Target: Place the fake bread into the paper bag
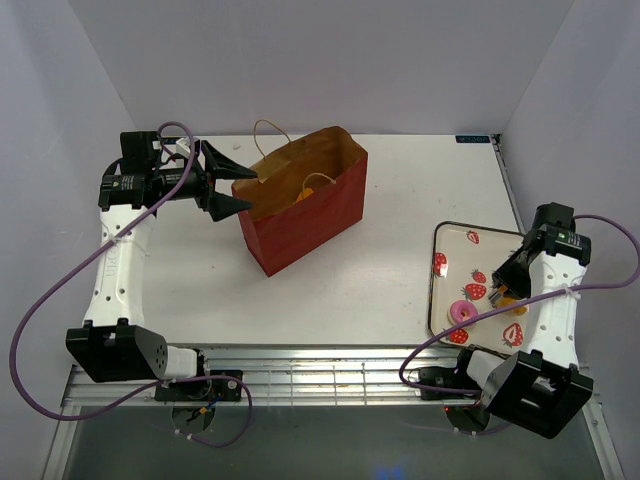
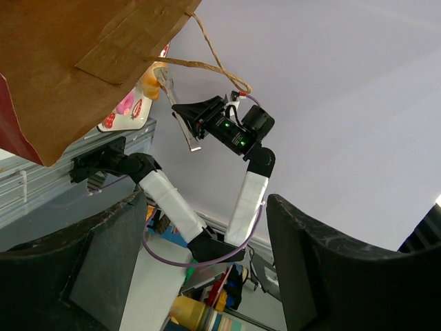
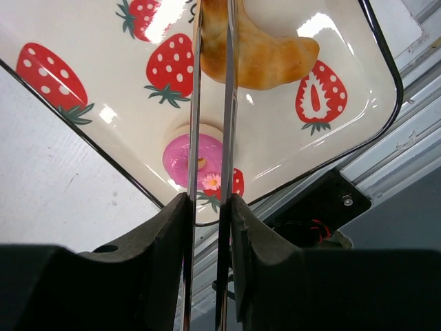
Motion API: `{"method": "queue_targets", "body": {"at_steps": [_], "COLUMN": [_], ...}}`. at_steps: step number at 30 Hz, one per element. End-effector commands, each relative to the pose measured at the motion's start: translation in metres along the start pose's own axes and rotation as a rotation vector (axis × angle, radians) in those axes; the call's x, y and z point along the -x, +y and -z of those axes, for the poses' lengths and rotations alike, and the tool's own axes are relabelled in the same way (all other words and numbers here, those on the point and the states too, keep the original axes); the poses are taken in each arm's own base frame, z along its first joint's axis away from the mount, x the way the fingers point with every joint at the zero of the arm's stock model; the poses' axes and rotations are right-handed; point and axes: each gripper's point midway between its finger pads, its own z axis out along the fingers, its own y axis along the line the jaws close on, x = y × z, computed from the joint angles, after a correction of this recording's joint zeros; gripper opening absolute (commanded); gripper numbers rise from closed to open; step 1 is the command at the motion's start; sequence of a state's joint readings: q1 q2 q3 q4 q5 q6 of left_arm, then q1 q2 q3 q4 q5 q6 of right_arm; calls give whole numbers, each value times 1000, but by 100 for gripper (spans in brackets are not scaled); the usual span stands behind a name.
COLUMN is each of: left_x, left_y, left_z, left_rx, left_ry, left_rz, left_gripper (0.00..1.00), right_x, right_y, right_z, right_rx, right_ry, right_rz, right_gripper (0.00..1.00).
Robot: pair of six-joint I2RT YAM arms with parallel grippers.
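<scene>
My left gripper [image 1: 230, 186] has its fingers spread wide at the left end of the bag [image 1: 300, 225]. The bag stands upright mid-table, toward the far edge, and I can't tell whether the fingers touch it. 1 croissant [image 1: 312, 185] lies inside.

My right gripper [image 3: 210, 207] is clamped on the tongs [image 3: 195, 103]. Their 2 blades reach the second croissant [image 3: 275, 58], and part of it shows between them. It lies on the tray [image 3: 275, 141] by the table's right edge, with the doughnut [image 3: 207, 157] beside it.

The paper bag [image 1: 300, 215] stood open near the back edge of the table [image 1: 380, 280], a croissant [image 1: 312, 187] inside. The left gripper [image 1: 252, 188] was spread wide beside it. A pink doughnut [image 1: 463, 312] lay on the tray [image 1: 450, 283] at the right edge.
</scene>
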State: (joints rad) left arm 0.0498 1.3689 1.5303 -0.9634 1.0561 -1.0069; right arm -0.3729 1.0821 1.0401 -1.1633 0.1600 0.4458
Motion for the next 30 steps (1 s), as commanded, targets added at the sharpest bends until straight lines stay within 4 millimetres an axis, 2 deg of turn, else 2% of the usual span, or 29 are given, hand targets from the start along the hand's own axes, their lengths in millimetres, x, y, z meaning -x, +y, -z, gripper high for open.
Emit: {"method": "queue_targets", "body": {"at_steps": [1, 12, 19, 23, 27, 30], "left_x": [-9, -15, -17, -17, -16, -18], "left_y": [-10, -17, -16, -12, -11, -10], "left_z": [8, 13, 14, 13, 13, 14], "left_rx": [-37, -59, -57, -55, -59, -61], "left_ry": [-3, -17, -29, -41, -61, -70], "left_rz": [-45, -70, -56, -34, -25, -7], "left_gripper": [80, 86, 86, 86, 86, 85], "right_x": [18, 30, 47, 62, 68, 70], "right_y": [13, 38, 67, 89, 114, 127], "right_z": [16, 34, 64, 91, 113, 123], "right_rx": [72, 202, 348, 470, 607, 658], "right_ry": [-60, -82, -119, -161, -155, -145], "right_rz": [6, 21, 29, 26, 36, 50], "right_gripper": [21, 18, 18, 18, 19, 19]}}
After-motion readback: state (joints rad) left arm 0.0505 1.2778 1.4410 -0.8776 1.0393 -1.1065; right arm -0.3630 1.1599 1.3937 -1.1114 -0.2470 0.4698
